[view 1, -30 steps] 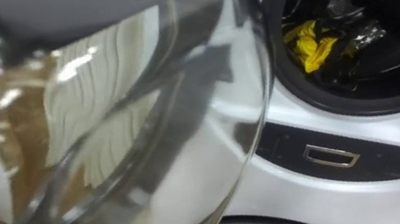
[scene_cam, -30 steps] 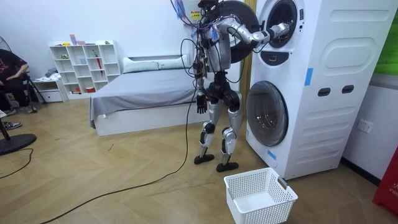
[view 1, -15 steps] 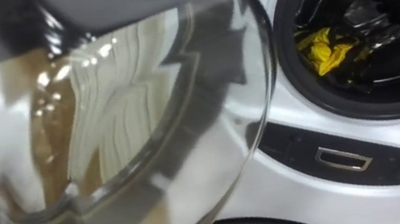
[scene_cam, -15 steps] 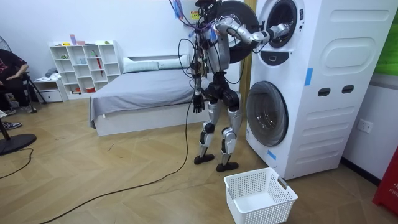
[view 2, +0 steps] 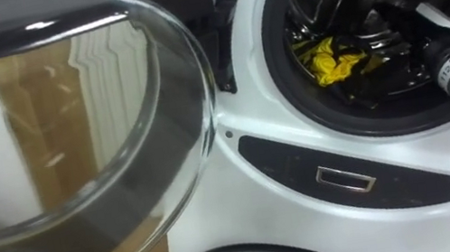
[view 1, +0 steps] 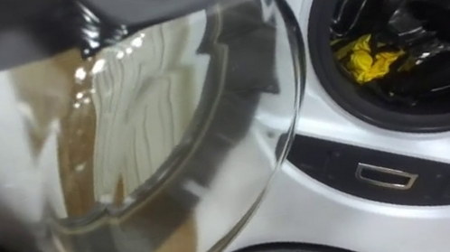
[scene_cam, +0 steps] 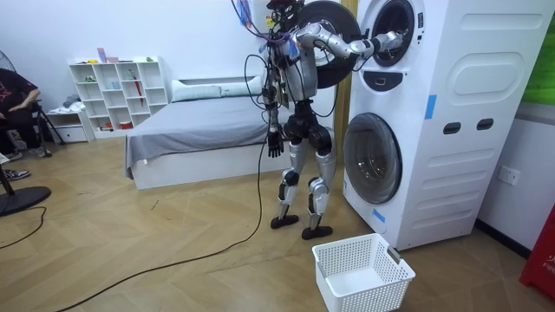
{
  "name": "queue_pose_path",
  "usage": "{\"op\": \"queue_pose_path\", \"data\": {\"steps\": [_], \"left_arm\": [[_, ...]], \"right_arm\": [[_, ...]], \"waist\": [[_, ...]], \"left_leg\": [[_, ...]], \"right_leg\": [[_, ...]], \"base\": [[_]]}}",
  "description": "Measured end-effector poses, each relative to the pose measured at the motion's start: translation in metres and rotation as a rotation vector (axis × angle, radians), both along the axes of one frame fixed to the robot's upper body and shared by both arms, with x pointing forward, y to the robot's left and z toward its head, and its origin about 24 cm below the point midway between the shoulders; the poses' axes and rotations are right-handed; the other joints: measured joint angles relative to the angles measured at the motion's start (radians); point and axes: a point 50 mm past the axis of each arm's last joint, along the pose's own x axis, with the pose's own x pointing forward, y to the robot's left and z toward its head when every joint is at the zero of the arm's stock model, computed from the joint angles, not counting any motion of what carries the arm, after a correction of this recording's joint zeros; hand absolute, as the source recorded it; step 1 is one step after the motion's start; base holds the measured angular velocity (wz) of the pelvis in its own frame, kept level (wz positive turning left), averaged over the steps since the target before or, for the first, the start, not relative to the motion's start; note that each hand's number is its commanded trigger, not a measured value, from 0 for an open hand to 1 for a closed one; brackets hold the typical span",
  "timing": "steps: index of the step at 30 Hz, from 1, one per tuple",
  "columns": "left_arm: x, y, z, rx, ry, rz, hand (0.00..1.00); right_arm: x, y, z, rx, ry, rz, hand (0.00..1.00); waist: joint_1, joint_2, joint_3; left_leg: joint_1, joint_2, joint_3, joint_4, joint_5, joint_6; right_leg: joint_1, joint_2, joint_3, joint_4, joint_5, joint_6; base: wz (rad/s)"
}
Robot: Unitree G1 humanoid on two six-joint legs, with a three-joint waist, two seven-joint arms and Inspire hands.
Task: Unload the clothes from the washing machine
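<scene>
Left hand (scene_cam: 274, 142) hangs beside the hip, well away from the machine, fingers loosely straight and holding nothing.

Door (view 1: 163, 136) of the upper washing machine (view 1: 313, 212) stands swung open to the left of the right hand; it is a clear, domed glass bowl, smooth and reflective.

Machine front is glossy white, with a dark rubber ring (view 2: 287, 88) around the round drum mouth.

A yellow cloth (view 1: 365, 59), soft and crumpled, lies inside the drum just left of the right hand. Its longer side runs across the opening, one end pointing toward that hand.

Right hand (view 1: 437, 26) is inside the drum, dark against dark metal. Its finger opening and any contact with the cloth cannot be determined.
</scene>
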Motion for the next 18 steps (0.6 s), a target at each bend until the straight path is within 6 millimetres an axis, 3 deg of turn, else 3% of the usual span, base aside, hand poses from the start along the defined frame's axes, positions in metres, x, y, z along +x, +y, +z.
{"op": "queue_pose_path", "data": {"steps": [4,9,14,15,17,18], "left_arm": [[0.007,0.004,0.002,-0.004,-0.001,-0.004,0.00],[0.017,0.010,0.005,0.010,-0.017,-0.022,0.00],[0.026,0.014,0.006,0.020,-0.023,-0.057,0.00],[0.029,0.016,0.007,0.025,-0.028,-0.065,0.00],[0.030,0.019,0.009,0.029,-0.025,-0.074,0.00],[0.031,0.020,0.009,0.023,-0.023,-0.080,0.00]], "right_arm": [[0.002,0.005,-0.005,-0.004,0.090,0.048,0.00],[0.002,0.010,-0.005,-0.051,0.175,0.101,0.00],[-0.001,0.011,-0.016,-0.128,0.274,0.136,0.00],[-0.003,0.010,-0.019,-0.137,0.289,0.136,0.00],[-0.004,0.012,-0.024,-0.170,0.304,0.139,0.00],[-0.006,0.013,-0.024,-0.201,0.308,0.139,0.06]], "waist": [[0.006,-0.013,0.0069],[0.012,-0.018,0.0062],[0.037,-0.028,0.0085],[0.050,-0.035,0.0119],[0.065,-0.041,0.0150],[0.079,-0.042,0.0147]], "left_leg": [[-0.003,0.000,0.004,0.007,0.000,-0.001],[-0.003,0.000,-0.003,0.009,0.003,-0.008],[0.006,0.001,-0.019,0.011,0.006,-0.012],[0.005,0.001,-0.019,0.011,0.004,-0.013],[0.002,0.002,-0.017,0.012,0.005,-0.014],[-0.002,0.004,-0.018,0.013,0.005,-0.014]], "right_leg": [[-0.001,0.000,-0.002,0.000,0.001,-0.001],[0.002,-0.003,-0.016,0.001,0.002,-0.004],[0.015,-0.004,-0.021,-0.001,0.003,-0.006],[0.014,-0.004,-0.019,-0.001,0.003,-0.005],[0.014,0.004,-0.007,-0.008,0.009,0.003],[0.014,0.009,0.001,-0.018,0.013,0.011]], "base": [[0.00],[0.04],[0.07],[0.00],[-0.07],[-0.09]]}}
